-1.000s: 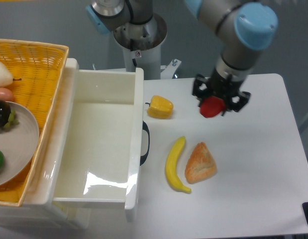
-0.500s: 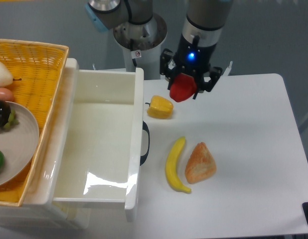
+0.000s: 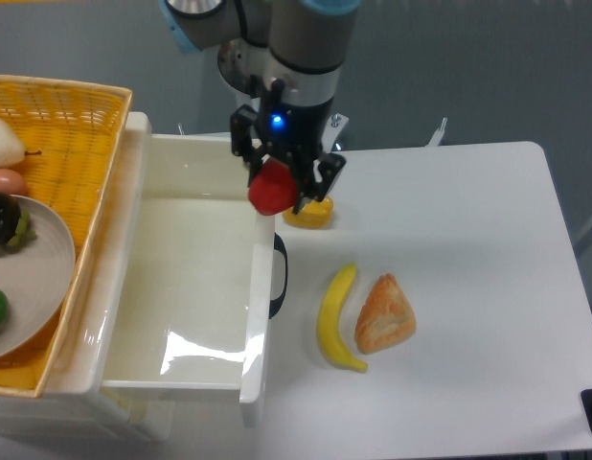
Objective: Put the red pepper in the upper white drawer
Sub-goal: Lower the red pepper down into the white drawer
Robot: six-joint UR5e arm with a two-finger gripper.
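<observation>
Gripper clamped on the red pepper, holding it in the air right over the front wall of the white drawer, yellow pepper just beside. No readable writing anywhere.

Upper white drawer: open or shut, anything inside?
Open and empty. The upper white drawer is pulled out, its bare white floor showing; the red pepper hangs in the gripper at its front wall.

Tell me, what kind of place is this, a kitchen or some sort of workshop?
Probably a robot lab, not a kitchen. A robot arm's gripper carries a red pepper toward a white drawer on a plain white table, and the banana looks like toy food.
</observation>
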